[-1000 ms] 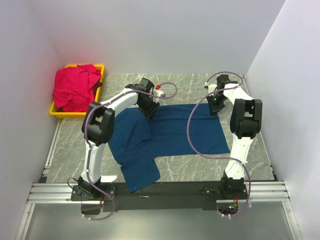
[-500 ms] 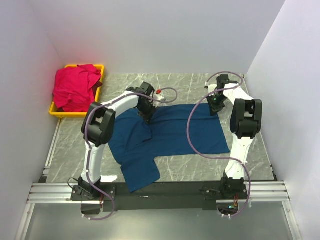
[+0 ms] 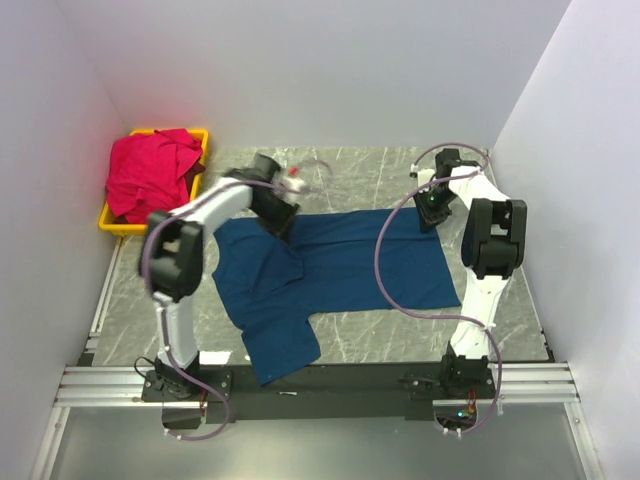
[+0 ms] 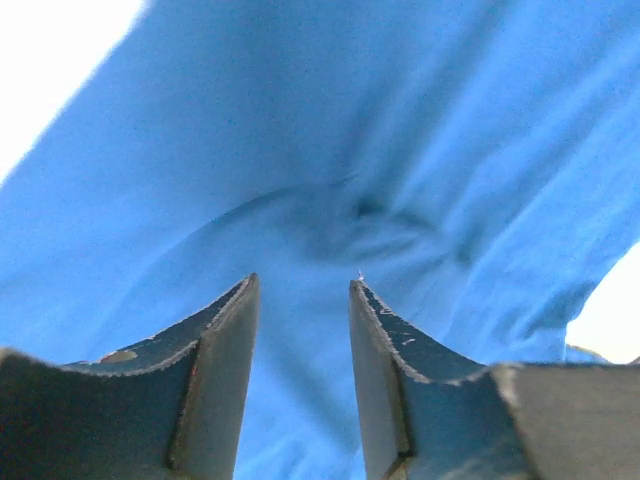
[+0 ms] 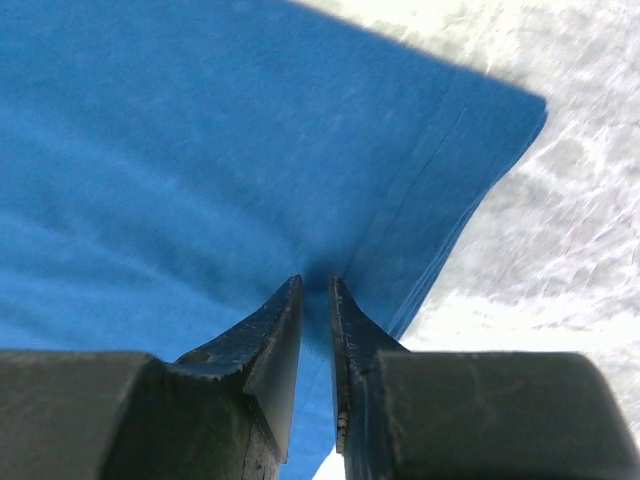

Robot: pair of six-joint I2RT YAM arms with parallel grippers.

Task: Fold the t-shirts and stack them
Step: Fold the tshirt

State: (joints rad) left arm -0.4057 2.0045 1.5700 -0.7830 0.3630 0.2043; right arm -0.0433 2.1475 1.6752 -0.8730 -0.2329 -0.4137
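The navy blue t-shirt [image 3: 340, 265] lies spread on the marble table, one sleeve reaching toward the near edge. My left gripper [image 3: 274, 208] hangs over its far left part, blurred with motion. In the left wrist view the left gripper [image 4: 302, 290] is open, with wrinkled blue cloth [image 4: 400, 150] beneath and nothing between the fingers. My right gripper [image 3: 432, 207] sits at the shirt's far right corner. Its jaws [image 5: 317, 285] stand a narrow slit apart, tips on the hemmed corner [image 5: 470, 150]. The red-pink t-shirt [image 3: 150, 175] is heaped in the bin.
A yellow plastic bin [image 3: 112, 224] stands at the far left corner of the table. White walls close in the back and both sides. Bare marble [image 3: 500, 300] shows to the right of the shirt and along its far edge.
The left arm has swung to the left, carrying its gripper left along the shirt's far edge. The right arm has stayed at the far right corner.
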